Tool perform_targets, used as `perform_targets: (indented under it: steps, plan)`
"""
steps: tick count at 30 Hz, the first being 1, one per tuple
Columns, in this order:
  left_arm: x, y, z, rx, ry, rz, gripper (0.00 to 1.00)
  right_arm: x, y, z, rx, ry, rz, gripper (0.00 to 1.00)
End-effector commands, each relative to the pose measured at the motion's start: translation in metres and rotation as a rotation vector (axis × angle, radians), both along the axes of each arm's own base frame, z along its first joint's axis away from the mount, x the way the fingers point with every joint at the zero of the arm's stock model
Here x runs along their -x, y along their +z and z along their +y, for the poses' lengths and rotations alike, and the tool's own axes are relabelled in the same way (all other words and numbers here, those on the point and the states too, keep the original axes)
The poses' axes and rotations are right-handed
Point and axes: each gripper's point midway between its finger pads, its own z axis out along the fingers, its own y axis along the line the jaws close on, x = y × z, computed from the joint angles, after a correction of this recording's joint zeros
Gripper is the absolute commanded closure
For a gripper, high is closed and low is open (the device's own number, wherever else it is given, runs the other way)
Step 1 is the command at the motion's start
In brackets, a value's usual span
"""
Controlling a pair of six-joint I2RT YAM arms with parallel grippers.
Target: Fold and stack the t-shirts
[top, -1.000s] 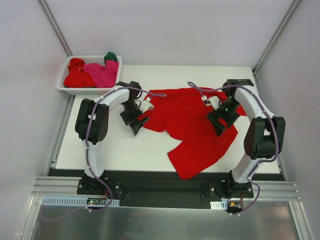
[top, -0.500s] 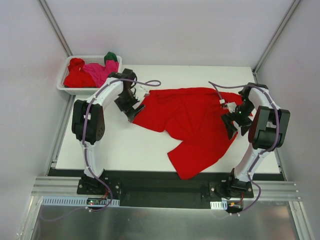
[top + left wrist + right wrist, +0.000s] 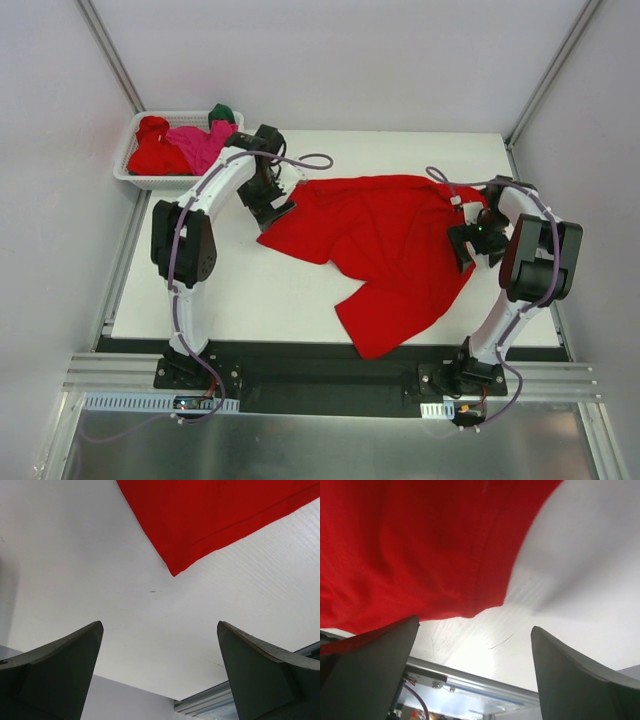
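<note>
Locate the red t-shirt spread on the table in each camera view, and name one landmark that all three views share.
Top external: the red t-shirt lies across the middle and right of the white table.
Left wrist: one hemmed corner enters from the top, centre to right.
Right wrist: it fills the upper left.
Shared landmark: the white table, bare beside the cloth in every view.

A white lattice basket sits at the far left corner of a white desk. A black strip and silver rails border the near edge. Pale walls surround it.
</note>
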Motion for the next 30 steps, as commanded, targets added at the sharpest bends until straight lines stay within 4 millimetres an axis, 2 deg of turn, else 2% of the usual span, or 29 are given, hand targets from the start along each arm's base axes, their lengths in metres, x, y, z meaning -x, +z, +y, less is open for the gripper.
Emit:
perform_targets:
  steps: [1, 5, 8, 14, 21, 25, 26, 28, 30]
  plan:
    - [0.012, 0.013, 0.003, -0.034, -0.005, 0.019, 0.01, -0.040, 0.013, 0.002, -0.082, -0.097, -0.147, 0.00]
    - [0.016, 0.012, 0.001, -0.052, -0.012, 0.025, 0.01, -0.056, 0.017, 0.003, -0.142, -0.159, -0.203, 0.00]
    - [0.019, 0.014, -0.002, -0.056, -0.019, 0.022, 0.01, -0.058, 0.020, 0.006, -0.171, -0.187, -0.229, 0.00]
    - [0.021, 0.014, -0.008, -0.048, -0.003, 0.022, 0.01, -0.043, 0.009, 0.014, -0.227, -0.255, -0.191, 0.00]
    - [0.027, 0.015, -0.011, -0.035, 0.018, 0.031, 0.01, -0.039, -0.006, 0.002, -0.172, -0.265, -0.175, 0.01]
    - [0.032, 0.013, -0.009, -0.039, 0.022, 0.042, 0.01, -0.044, -0.008, -0.004, -0.140, -0.278, -0.191, 0.13]
    - [0.033, 0.013, -0.009, -0.038, 0.022, 0.043, 0.01, -0.043, -0.009, -0.008, -0.116, -0.279, -0.191, 0.19]
    - [0.034, 0.014, -0.009, -0.038, 0.018, 0.043, 0.01, -0.043, -0.009, -0.011, -0.099, -0.272, -0.197, 0.23]
    - [0.034, 0.013, -0.009, -0.041, 0.018, 0.041, 0.01, -0.041, -0.010, -0.012, -0.090, -0.274, -0.195, 0.36]
